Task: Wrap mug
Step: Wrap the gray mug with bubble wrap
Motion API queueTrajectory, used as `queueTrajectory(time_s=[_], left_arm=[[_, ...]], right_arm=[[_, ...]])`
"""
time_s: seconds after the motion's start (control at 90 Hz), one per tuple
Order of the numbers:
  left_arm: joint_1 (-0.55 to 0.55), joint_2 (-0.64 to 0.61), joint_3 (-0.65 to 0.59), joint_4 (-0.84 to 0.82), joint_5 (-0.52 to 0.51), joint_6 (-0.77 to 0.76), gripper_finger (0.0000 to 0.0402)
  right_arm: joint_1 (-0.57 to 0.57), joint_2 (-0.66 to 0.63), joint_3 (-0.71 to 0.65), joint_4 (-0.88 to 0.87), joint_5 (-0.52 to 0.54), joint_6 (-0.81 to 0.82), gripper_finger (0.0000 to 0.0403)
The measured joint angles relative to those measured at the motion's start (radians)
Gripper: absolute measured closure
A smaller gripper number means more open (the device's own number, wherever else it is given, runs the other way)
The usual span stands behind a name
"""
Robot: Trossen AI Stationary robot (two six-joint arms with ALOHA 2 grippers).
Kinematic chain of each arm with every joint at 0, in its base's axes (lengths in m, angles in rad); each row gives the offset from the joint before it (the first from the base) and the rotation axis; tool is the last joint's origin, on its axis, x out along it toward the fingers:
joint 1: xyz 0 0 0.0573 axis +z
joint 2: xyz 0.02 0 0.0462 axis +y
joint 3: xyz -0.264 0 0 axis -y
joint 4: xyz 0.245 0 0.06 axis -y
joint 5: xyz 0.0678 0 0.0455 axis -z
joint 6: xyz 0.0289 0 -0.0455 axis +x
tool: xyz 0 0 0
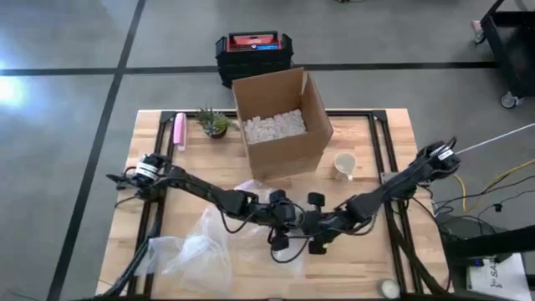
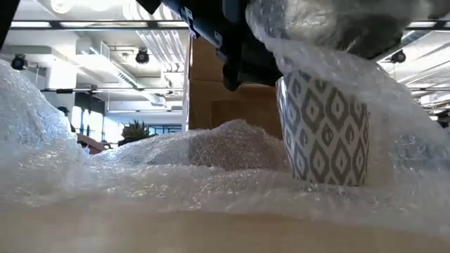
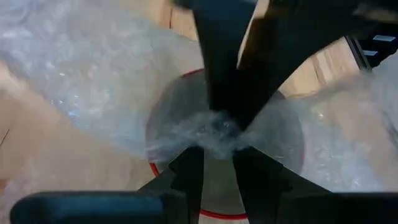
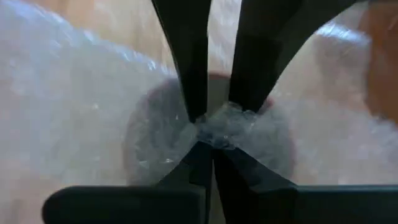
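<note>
While bubble wrap (image 2: 211, 151) shrouds it, mug (image 2: 327, 133) fronts box (image 1: 280, 121).

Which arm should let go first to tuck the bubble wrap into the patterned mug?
Probably the left. Both the left gripper and right gripper pinch the bubble wrap over the mug, but the loose sheet lies on the left arm's side.

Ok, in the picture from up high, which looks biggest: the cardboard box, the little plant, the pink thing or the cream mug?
Largest to smallest in the high view:
1. cardboard box
2. little plant, then pink thing
3. cream mug, only slightly smaller
</note>
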Motion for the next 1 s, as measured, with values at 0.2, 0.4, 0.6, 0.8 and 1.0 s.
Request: queueTrajectory(time_s=[0.2, 0.4, 0.6, 0.8, 1.0], left_arm=[[-0.02, -0.121, 0.001, -0.052, -0.004, -0.019, 0.0327], [-0.022, -0.091, -0.006, 0.017, -0.016, 0.016, 0.0327], [0.001, 0.011, -0.007, 0.031, -0.018, 0.002, 0.0327], [0.006, 0.027, -0.002, 0.023, -0.013, -0.016, 0.0327], [0.006, 0.027, -0.003, 0.026, -0.013, -0.018, 0.0327]], right_arm=[[-0.009, 0.04, 0.01, -0.007, -0.031, -0.006, 0.0401], [-0.013, 0.036, 0.026, -0.016, -0.031, -0.028, 0.04], [-0.018, 0.029, 0.057, -0.048, -0.031, -0.037, 0.04], [-0.013, -0.022, 0.196, -0.271, -0.023, -0.037, 0.04], [0.002, -0.135, 0.21, -0.533, 0.142, 0.059, 0.04]])
